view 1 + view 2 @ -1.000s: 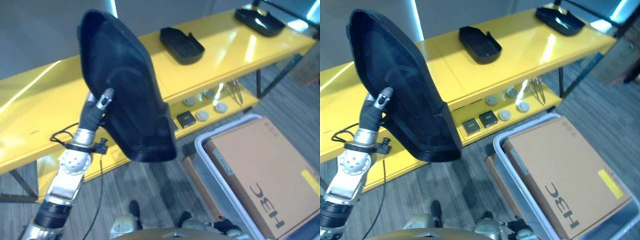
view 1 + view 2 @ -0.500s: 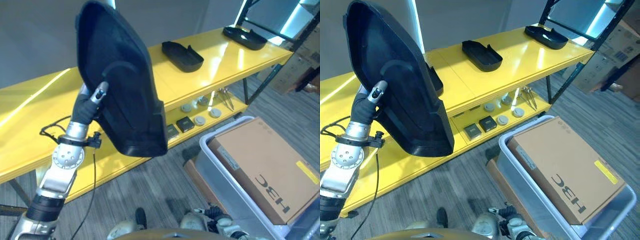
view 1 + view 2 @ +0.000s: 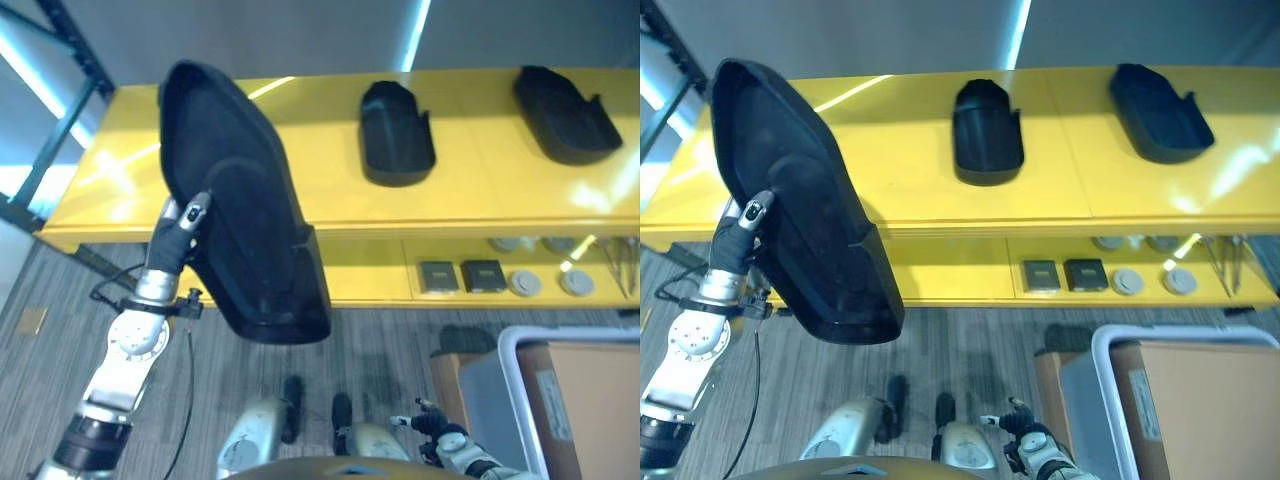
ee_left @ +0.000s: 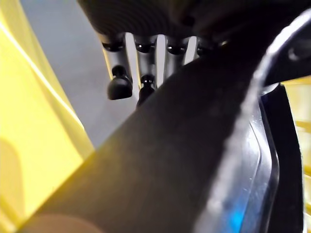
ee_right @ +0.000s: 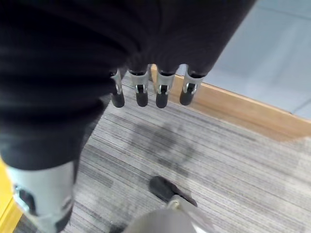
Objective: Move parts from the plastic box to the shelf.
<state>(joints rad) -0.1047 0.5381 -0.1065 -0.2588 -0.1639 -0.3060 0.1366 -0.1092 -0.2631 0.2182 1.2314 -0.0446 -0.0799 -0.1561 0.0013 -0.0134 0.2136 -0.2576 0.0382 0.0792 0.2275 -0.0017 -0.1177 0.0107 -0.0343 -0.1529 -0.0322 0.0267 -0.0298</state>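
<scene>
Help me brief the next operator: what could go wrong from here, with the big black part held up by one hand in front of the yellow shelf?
1. The left hand holds the large black part alone, near its middle; it could tip or slip.
2. The part hides some of the shelf, so its landing spot is hard to judge.
3. Two smaller black parts already lie on the shelf; a wide swing could knock the nearer one.

Held black part (image 3: 245,215): matt plastic, fine-textured inside. Shelf (image 3: 470,200): glossy yellow painted metal, strong glare. Two black trays (image 3: 987,135) on top: matt plastic. Floor (image 5: 204,160): grey ribbed carpet. Box (image 3: 1210,400): printed brown cardboard in a translucent plastic bin (image 3: 1090,385).
</scene>
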